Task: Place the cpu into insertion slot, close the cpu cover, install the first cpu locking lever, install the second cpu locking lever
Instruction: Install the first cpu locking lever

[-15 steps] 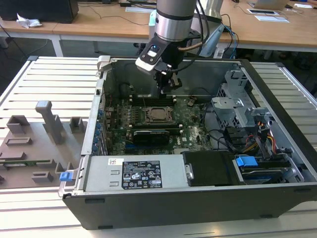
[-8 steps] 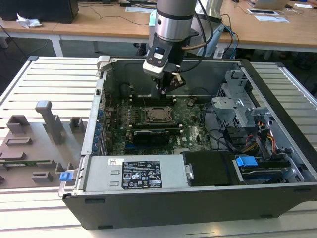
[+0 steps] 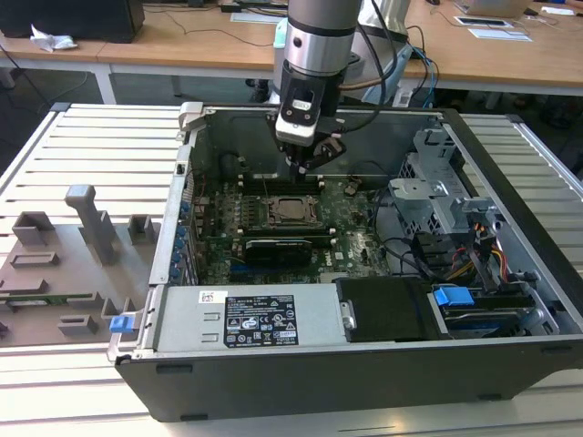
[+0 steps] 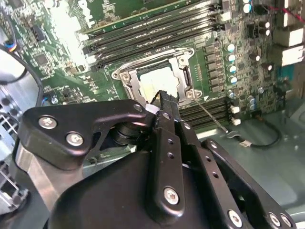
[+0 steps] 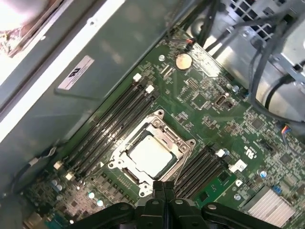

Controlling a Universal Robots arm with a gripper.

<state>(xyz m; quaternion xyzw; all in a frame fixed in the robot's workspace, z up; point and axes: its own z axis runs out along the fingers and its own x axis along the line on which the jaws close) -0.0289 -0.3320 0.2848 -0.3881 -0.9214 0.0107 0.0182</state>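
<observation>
a robot arm reaches down into an open computer case [image 3: 364,373], and its black pincer [image 3: 303,167] hangs over the green motherboard [image 5: 205,95]. in both wrist views the two fingers [image 5: 159,191] are pressed flat against each other with no gap and nothing between them, so the pincer is fully closed and empty. just below and ahead of the fingertips lies the cpu [image 5: 151,155], a small square chip with a dull silver top, seated flat in the insertion slot [image 5: 135,177]. the cpu cover [image 5: 167,132], a thin silver frame with a square window, lies folded down around the chip, so its top shows through the window. the pincer is near the socket but not touching it. in the second wrist view a thin metal lever [image 4: 209,117] runs away from the socket corner nearest the fingertips; whether it is latched cannot be told. long black memory slots [image 5: 114,114] run along both sides of the socket. further from the pincer, at the case's near edge in the exterior view, sits a grey power supply [image 3: 246,319].
</observation>
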